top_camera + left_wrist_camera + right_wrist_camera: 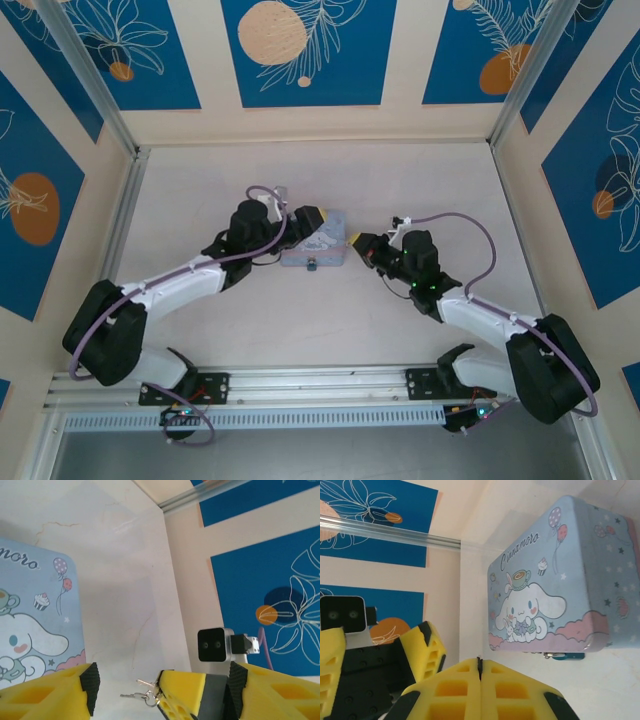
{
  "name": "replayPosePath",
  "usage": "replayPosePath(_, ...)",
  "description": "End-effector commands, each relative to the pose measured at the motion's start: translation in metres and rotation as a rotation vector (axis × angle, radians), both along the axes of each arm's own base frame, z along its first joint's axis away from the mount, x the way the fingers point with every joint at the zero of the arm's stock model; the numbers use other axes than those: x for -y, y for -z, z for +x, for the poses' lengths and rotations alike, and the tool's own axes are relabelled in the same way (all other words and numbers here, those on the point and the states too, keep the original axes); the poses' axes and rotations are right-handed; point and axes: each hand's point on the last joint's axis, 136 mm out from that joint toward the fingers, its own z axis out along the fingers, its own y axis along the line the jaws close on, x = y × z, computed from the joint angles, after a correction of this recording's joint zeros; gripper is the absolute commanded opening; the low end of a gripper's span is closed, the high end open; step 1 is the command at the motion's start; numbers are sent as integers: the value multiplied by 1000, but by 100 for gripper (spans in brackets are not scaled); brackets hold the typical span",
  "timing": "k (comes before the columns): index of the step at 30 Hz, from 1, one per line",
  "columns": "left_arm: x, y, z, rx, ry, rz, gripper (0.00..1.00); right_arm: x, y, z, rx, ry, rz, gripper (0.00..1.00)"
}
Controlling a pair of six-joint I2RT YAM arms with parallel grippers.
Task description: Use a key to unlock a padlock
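Your right gripper (479, 666) is sitting closest to its wrist camera. Its two yellow fingers (445, 690) are pressing flat together, with only a thin seam showing between them. From the left wrist camera you are seeing that same gripper end on. The key (144, 684) is sticking out just past its tip, with a second key (129, 695) and a small ring (150, 698) dangling beside it. The bunch is hanging clear of the table (125, 580), so it looks to be pinched in those closed fingers, though the contact itself is hidden from you.

Your left gripper (161, 682) is standing released. Its black pads (91, 682) are spreading wide on either side of the right gripper's tip and are touching neither the key nor the ring.

Beyond the right gripper's fingertips and a little to their right, the pale blue cartoon tin (560, 580) is lying flat, printed face up. The padlock (565, 655) is hanging at the tin's edge facing the arm bases, apart from the key.

In the overhead view you are finding both grippers crowding the tin, the left one at its far left corner and the right one just off its right end. The padlock is showing on the side nearest the arm bases (200, 385).
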Motion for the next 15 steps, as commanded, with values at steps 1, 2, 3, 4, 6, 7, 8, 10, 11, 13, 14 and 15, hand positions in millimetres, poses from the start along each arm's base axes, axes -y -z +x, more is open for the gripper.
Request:
replayPosePath(1, -4, -16, 4, 4, -83, -88, 68, -1, -30, 18, 68, 105, 61, 0)
replayPosePath(2, -4, -14, 4, -5, -91, -97, 66, -6, -34, 19, 78, 99, 77, 0)
replayPosePath(3, -4, -13, 4, -10, -93, -105, 65, -9, -36, 19, 79, 95, 88, 0)
replayPosePath(4, -4, -11, 5, -17, -100, -113, 64, -13, -37, 20, 78, 92, 99, 0)
replayPosePath(6, -3, -7, 5, -29, -108, -128, 61, -21, -41, 19, 83, 77, 111, 0)
replayPosePath(7, -3, -7, 6, -32, -111, -138, 60, -25, -41, 19, 81, 72, 111, 0)
replayPosePath(8, -2, -5, 6, -39, -110, -142, 59, -28, -42, 18, 83, 68, 111, 0)
replayPosePath(10, 1, -3, 7, -48, -109, -151, 57, -33, -43, 17, 85, 63, 112, 0)
replayPosePath(11, 2, -1, 7, -56, -109, -155, 55, -36, -44, 17, 87, 59, 117, 0)
replayPosePath(13, 4, 0, 8, -64, -108, -167, 51, -41, -45, 16, 87, 49, 121, 0)
replayPosePath(14, 5, 1, 7, -67, -104, -172, 49, -43, -45, 16, 88, 45, 123, 0)
replayPosePath(15, 6, 1, 7, -70, -103, -176, 48, -45, -46, 16, 89, 41, 124, 0)
